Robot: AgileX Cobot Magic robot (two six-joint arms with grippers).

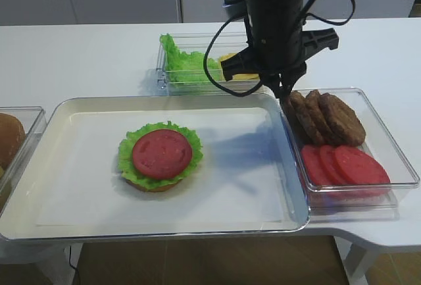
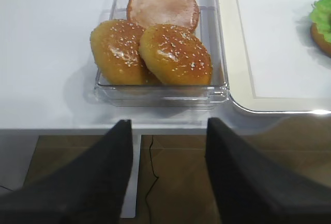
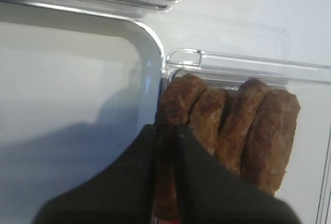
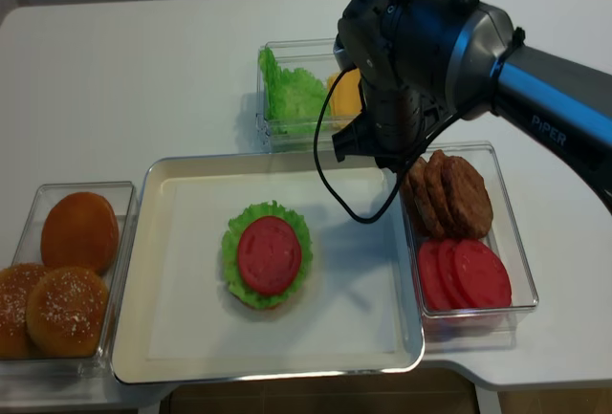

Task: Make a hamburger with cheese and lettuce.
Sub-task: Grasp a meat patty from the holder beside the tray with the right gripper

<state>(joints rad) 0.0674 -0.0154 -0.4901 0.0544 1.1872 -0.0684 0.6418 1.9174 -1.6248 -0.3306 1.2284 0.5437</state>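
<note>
The hamburger (image 1: 161,156) (image 4: 268,256) sits mid-tray: tan bun, frilly green lettuce rim, red tomato slice on top. Loose lettuce (image 1: 181,61) (image 4: 292,94) and yellow cheese (image 4: 346,94) lie in a clear box at the back, the cheese mostly hidden behind the arm. My right gripper (image 1: 287,97) (image 3: 166,131) reaches down into the right-hand box and is shut on the leftmost brown patty (image 3: 176,100), which stands on edge between its fingers. My left gripper (image 2: 169,122) hangs open and empty off the table's front edge, before the bun box.
The white tray (image 1: 79,193) (image 4: 182,328) fills the centre. The right box holds more patties (image 1: 329,117) (image 4: 449,194) and tomato slices (image 1: 345,165) (image 4: 464,275). At the left, a clear box (image 2: 220,53) holds the buns (image 2: 155,48) (image 4: 57,280). A cable loops from the right arm.
</note>
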